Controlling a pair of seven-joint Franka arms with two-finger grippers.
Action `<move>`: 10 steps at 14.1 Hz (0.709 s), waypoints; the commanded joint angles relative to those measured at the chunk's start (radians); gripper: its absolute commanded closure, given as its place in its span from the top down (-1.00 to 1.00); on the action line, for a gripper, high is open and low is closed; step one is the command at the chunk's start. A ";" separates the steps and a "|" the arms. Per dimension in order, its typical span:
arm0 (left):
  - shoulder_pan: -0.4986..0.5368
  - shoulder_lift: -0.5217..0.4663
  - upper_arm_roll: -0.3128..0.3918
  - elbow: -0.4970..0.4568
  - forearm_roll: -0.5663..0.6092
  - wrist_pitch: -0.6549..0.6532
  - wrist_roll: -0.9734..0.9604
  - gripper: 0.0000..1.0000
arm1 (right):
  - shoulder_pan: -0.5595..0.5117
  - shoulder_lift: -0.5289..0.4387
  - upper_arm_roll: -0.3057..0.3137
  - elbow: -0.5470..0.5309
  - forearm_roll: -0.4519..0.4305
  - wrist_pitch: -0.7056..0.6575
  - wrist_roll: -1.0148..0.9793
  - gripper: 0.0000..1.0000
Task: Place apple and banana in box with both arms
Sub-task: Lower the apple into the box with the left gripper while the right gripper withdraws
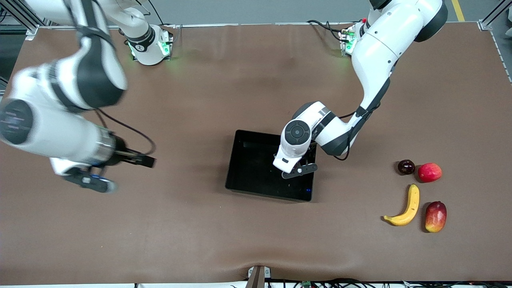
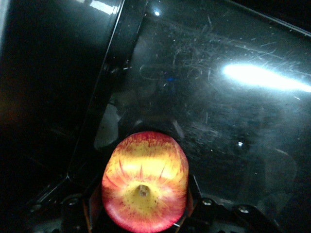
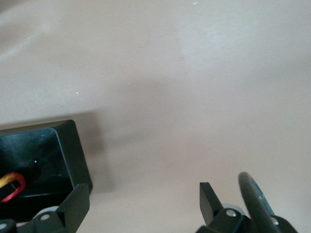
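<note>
The right pincer [image 1: 90, 176] hangs open over bare brown worktop [image 1: 180, 224] toward the right arm's end, its fingers [image 3: 73, 206] spread with nothing between them; the box [image 1: 240, 176] sits well apart from it. The left pincer [image 1: 298, 170] is down inside the black box by one wall, opening around the apple [image 2: 145, 180], stem dimple facing the wrist camera. The box floor around the apple looks bare. The banana [image 1: 406, 207] lies on the worktop toward the left arm's end, well apart from both pincers, beside a mango [image 1: 436, 216], with a red fruit [image 1: 429, 172] and a dark fruit [image 1: 406, 167] close by
</note>
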 commanded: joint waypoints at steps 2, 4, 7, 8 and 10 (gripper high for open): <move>-0.009 -0.026 -0.001 0.014 0.020 -0.001 -0.016 1.00 | -0.065 -0.120 -0.005 -0.056 -0.051 -0.089 -0.062 1.00; 0.006 -0.070 -0.002 0.023 0.020 -0.009 -0.010 1.00 | -0.096 -0.191 -0.006 -0.127 -0.106 -0.086 -0.152 1.00; 0.060 -0.160 -0.002 0.032 0.017 -0.021 0.010 1.00 | -0.128 -0.307 -0.006 -0.266 -0.180 -0.034 -0.260 1.00; 0.083 -0.180 -0.005 0.032 0.016 -0.021 0.041 1.00 | -0.143 -0.329 -0.006 -0.280 -0.180 -0.033 -0.291 1.00; 0.149 -0.205 -0.007 0.032 0.014 -0.021 0.122 1.00 | -0.170 -0.384 -0.008 -0.319 -0.185 -0.032 -0.340 1.00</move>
